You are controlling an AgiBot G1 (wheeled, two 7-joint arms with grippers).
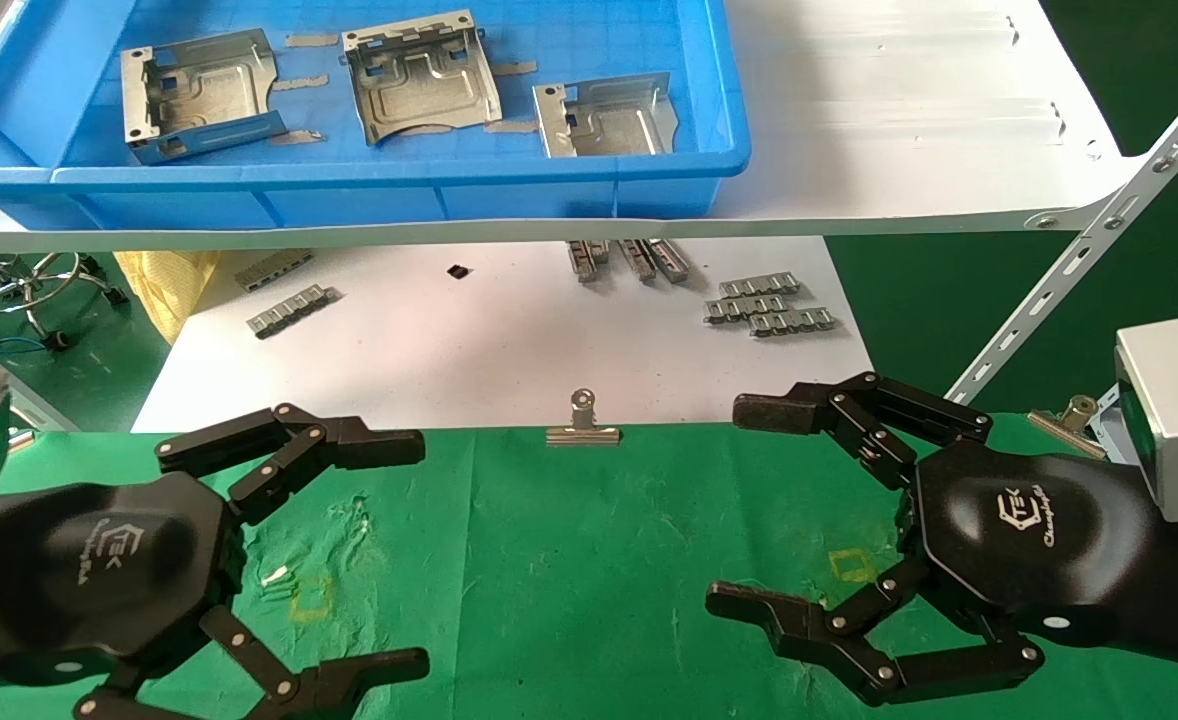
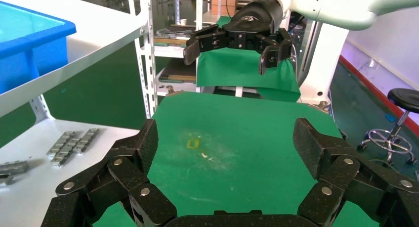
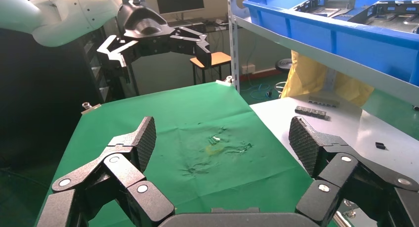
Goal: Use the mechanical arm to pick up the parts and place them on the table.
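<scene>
Three shiny silver parts lie in a blue bin point(image 1: 349, 180) on the white shelf: one at the left point(image 1: 199, 95), one in the middle point(image 1: 419, 75), one at the right point(image 1: 604, 118). They also show in the right wrist view point(image 3: 385, 9). My left gripper point(image 1: 419, 555) hovers open and empty over the left of the green-cloth table point(image 1: 569, 560), well below and in front of the bin; the cloth shows between its fingers point(image 2: 225, 143). My right gripper point(image 1: 729, 505) hovers open and empty over the table's right side point(image 3: 222, 138).
A binder clip point(image 1: 582, 425) grips the cloth's far edge, another point(image 1: 1069, 418) sits at the right. Grey ridged strips point(image 1: 769, 305) lie on the white sheet behind. The white shelf board point(image 1: 899, 120) overhangs it, with a slotted brace point(image 1: 1079, 265) at the right. Yellow squares point(image 1: 311, 597) mark the cloth.
</scene>
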